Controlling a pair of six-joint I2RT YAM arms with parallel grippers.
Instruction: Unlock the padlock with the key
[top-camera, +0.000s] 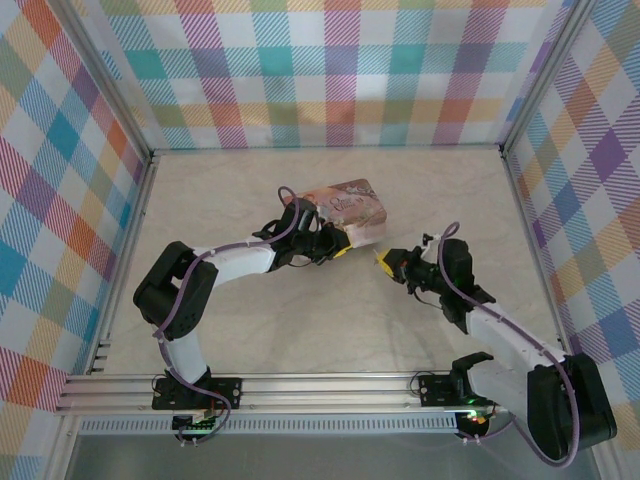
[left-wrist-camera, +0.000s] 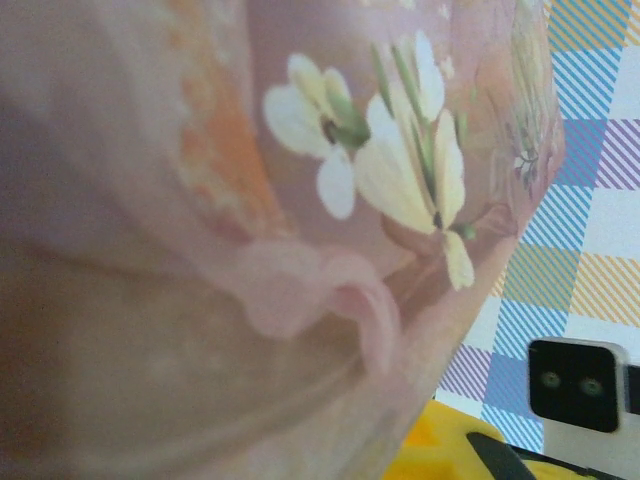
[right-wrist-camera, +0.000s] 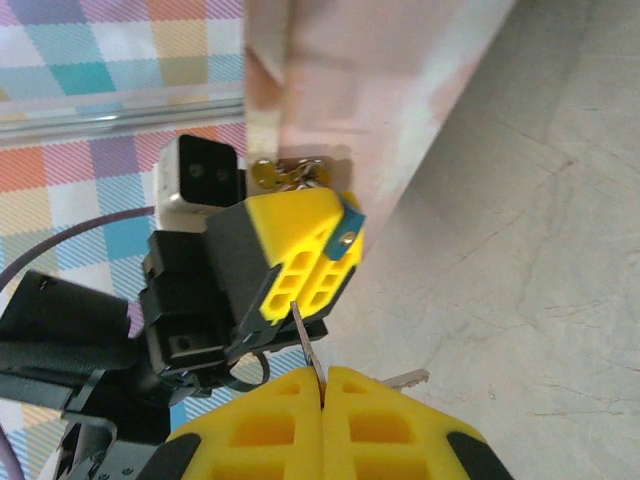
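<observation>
Beside the pink tin, the right gripper is pinching the key between fingers pressed fully together, its thin blade pointing toward the left gripper. The bluish padlock is peeking out at that gripper's tip, just below the tin's brass clasp. Whether the left gripper is gripping it cannot be told.

Covered, cropped or soft — 3 views at close quarters.
The pink tin is a blur running off 3 edges of the left wrist view, where a yellow finger of the left gripper is cropped at the bottom. In the right wrist view the key is a thin grey sliver — its lower part buried between the pressed-together fingers of the right gripper, themselves cut by the bottom edge. The padlock is a small blue scrap mostly behind the left finger.
</observation>
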